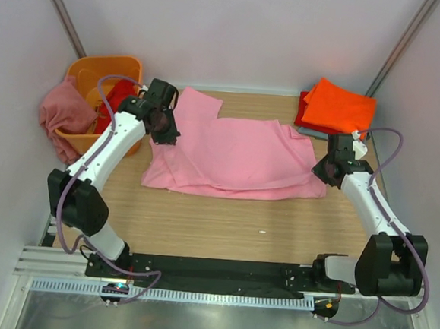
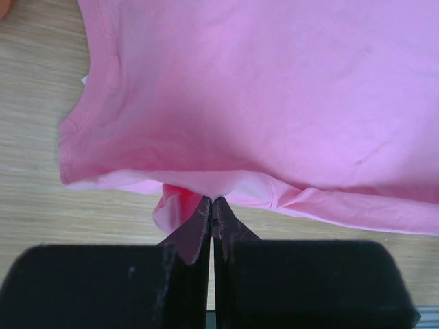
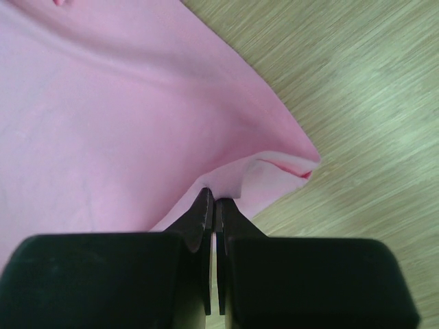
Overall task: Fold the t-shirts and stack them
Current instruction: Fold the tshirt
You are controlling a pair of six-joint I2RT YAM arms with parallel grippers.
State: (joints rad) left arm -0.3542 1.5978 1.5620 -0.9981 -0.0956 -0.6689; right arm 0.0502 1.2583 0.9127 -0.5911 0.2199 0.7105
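A light pink t-shirt (image 1: 236, 157) lies spread on the wooden table, partly folded. My left gripper (image 1: 164, 132) is shut on its left edge; the left wrist view shows the jaws (image 2: 212, 200) pinching the pink fabric (image 2: 274, 103) near the collar. My right gripper (image 1: 328, 171) is shut on the shirt's right corner; in the right wrist view the jaws (image 3: 212, 195) pinch the pink hem (image 3: 123, 116). A folded orange t-shirt (image 1: 339, 105) lies on a red one (image 1: 302, 110) at the back right. A dusty rose t-shirt (image 1: 66, 110) hangs over the tub's side.
A rigid orange plastic tub (image 1: 98, 71) stands at the back left with red cloth (image 1: 119, 95) inside. White walls close in the table on three sides. Bare wood (image 1: 238, 227) lies in front of the pink shirt.
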